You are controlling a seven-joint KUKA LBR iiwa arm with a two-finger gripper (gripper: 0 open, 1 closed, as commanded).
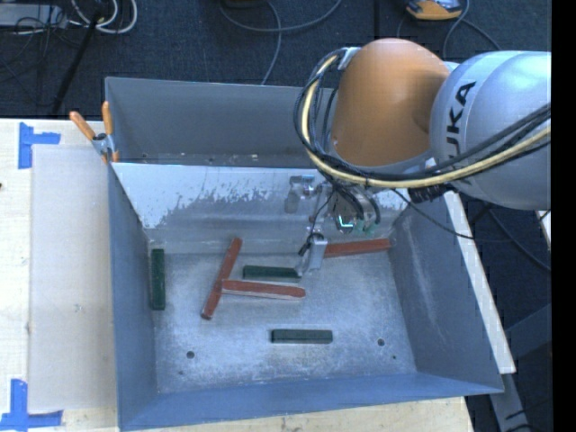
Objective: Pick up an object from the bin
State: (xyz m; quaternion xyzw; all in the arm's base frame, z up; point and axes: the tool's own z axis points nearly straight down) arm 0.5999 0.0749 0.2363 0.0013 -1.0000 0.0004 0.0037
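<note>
Dark floor [180,34] runs along the top of the view behind the bin, with loose cables [108,7] trailing across it. Below it stands the grey metal bin [126,241], its walls sloping down to a flat bottom [369,304] that is speckled and scuffed pale, most heavily where the back wall meets it. Six slim bars lie on this bottom, all flat and in a single layer. A green bar [157,278] lies alone by the left wall, pointing front to back. Near the middle, a brown stick [221,277] slants, and a red bar [263,289] with a pale edge runs from its middle out to the right. A dark bar [270,273] lies just behind that red one. A front bar [301,336], also dark green, lies well apart from the rest. The arm [490,115], with its orange cover [387,97] and looped cables, reaches in from the right. Its gripper [312,252] is down near the bottom, between the dark bar's right end and the left end of a right red bar [358,247]. This last bar lies by the right wall and passes partly under the gripper body. Whether the gripper is open or closed cannot be told, and no bar is seen held in it.
</note>
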